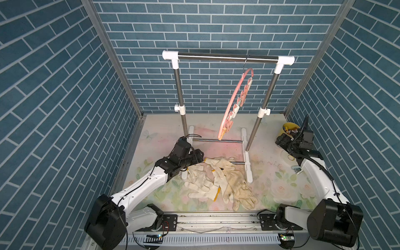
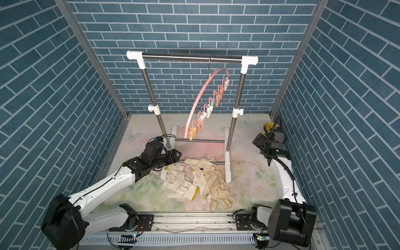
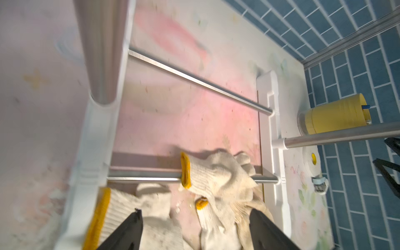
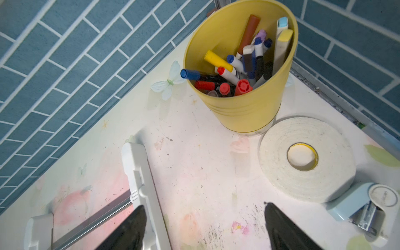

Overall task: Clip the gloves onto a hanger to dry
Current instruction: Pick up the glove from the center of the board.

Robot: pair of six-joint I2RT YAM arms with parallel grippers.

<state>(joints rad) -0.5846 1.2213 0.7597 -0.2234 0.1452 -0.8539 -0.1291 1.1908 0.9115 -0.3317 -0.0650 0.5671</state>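
Note:
Several cream knitted gloves (image 1: pixel 220 179) (image 2: pixel 199 181) with yellow cuffs lie in a heap on the floral table by the rack's base. One glove (image 3: pixel 212 171) is draped over the rack's front lower bar. My left gripper (image 1: pixel 203 157) (image 2: pixel 177 156) (image 3: pixel 194 213) hovers low at the heap's far-left edge, open, with gloves below the gap and nothing pinched. The pink hanger (image 1: pixel 232 104) (image 2: pixel 201 97) hangs by its dark hook from the rack's top bar, with a row of pastel clips (image 1: pixel 238 101) dangling from it. My right gripper (image 1: pixel 279 140) (image 2: pixel 257 141) (image 4: pixel 204 206) is open and empty at the far right.
The steel rack (image 1: pixel 227 58) (image 2: pixel 190 56) stands mid-table on white feet (image 4: pixel 140 173) joined by two low bars (image 3: pixel 194 80). A yellow cup (image 4: pixel 238 108) of markers, a white tape roll (image 4: pixel 303 158) and a small blue dispenser (image 4: pixel 363 203) sit in the far right corner.

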